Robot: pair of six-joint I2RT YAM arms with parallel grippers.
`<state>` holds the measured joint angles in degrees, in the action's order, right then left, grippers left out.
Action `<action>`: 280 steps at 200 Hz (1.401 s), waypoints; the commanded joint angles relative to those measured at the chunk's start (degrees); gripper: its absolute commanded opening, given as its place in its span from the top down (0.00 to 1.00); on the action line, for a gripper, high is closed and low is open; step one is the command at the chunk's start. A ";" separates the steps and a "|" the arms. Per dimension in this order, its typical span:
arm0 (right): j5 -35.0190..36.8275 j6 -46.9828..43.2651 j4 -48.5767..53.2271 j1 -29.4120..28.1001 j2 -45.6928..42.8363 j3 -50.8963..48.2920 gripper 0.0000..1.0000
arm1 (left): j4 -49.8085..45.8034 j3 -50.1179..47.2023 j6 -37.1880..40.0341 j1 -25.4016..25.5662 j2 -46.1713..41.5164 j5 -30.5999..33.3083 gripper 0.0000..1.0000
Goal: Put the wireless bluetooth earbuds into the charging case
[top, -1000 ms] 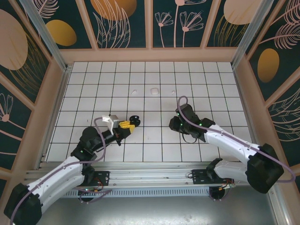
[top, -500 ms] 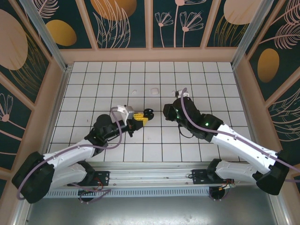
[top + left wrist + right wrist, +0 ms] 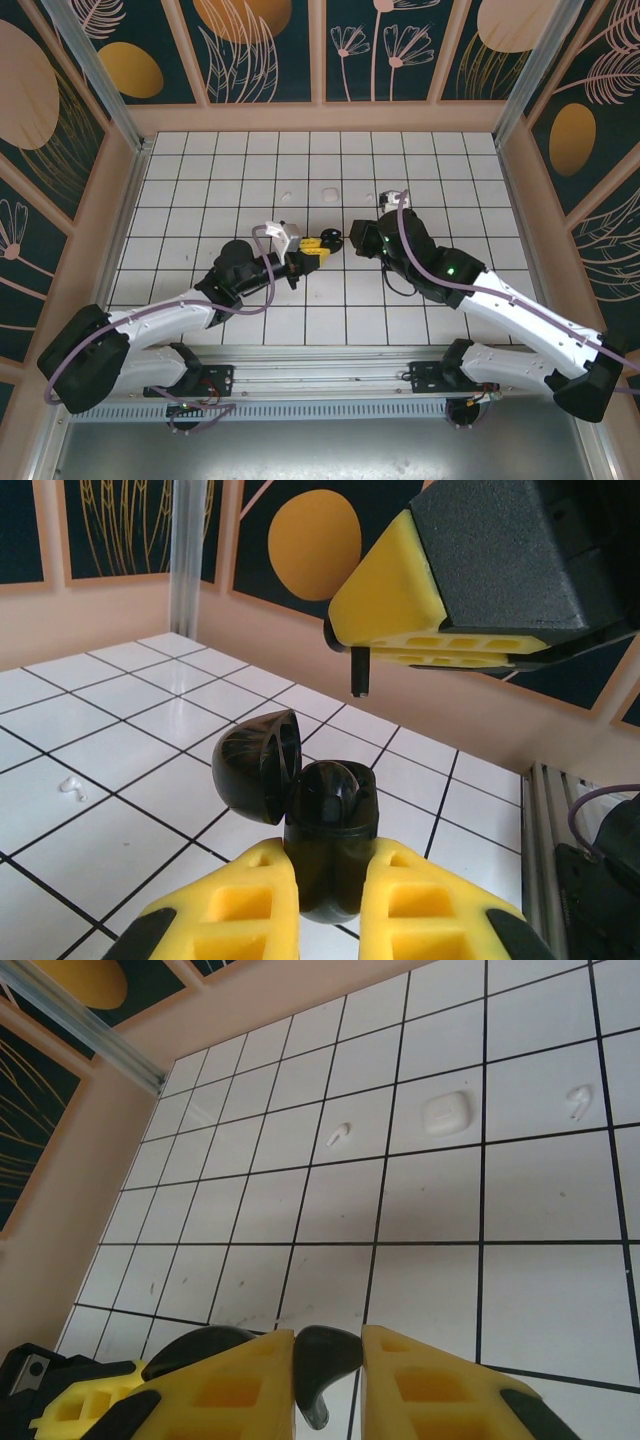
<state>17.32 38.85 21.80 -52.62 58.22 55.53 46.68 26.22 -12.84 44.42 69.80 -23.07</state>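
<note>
**Jaws nose to nose: case on the left, earbud on the right**

The left jaws are clamped on the black case [image 3: 328, 850], their ribbed yellow pads [image 3: 245, 910] pressing its lower half from both sides. The case is a glossy, rounded pod held upright with its long axis vertical. Its domed lid [image 3: 258, 770] is hinged open and leans off to one side. Something glossy and rounded sits in its mouth, but I cannot tell what.

The right jaws are closed on a black earbud [image 3: 322, 1360], the bulb pinched between the pads and the stem pointing down. Seen from the left wrist, the stem tip hangs above the case's mouth, apart from it.

From above, the two sets of jaws nearly meet at the middle of the counter [image 3: 200, 180], a white tiled surface with dark grid lines. Farther out lies a white case [image 3: 446, 1113], a closed, smooth pebble shape. White earbuds [image 3: 338, 1136] lie on either side of it, well apart from the arms. Open tiles run out to the peach walls [image 3: 320, 118].
</note>
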 commanded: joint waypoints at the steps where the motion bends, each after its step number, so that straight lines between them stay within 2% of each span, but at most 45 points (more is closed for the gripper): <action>1: -1.51 -0.40 -3.67 -0.48 -0.47 -0.95 0.80 | 1.36 1.64 1.18 0.32 0.58 0.66 1.00; 85: -3.80 0.85 -4.64 -1.31 -0.25 -1.47 0.80 | 3.55 2.33 0.54 0.31 3.32 -0.70 1.00; 197: -4.83 2.02 -4.84 -2.92 1.44 -3.39 0.80 | 3.55 1.22 -0.78 0.30 1.05 -0.57 1.00; 280: -1.14 2.90 -4.09 -3.45 0.70 -1.51 0.80 | 0.38 0.16 -0.76 0.25 -0.82 2.31 1.00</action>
<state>14.06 40.84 18.44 -55.57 59.44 52.69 47.24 26.68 -13.13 44.42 70.26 -21.82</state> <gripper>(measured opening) 0.198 0.111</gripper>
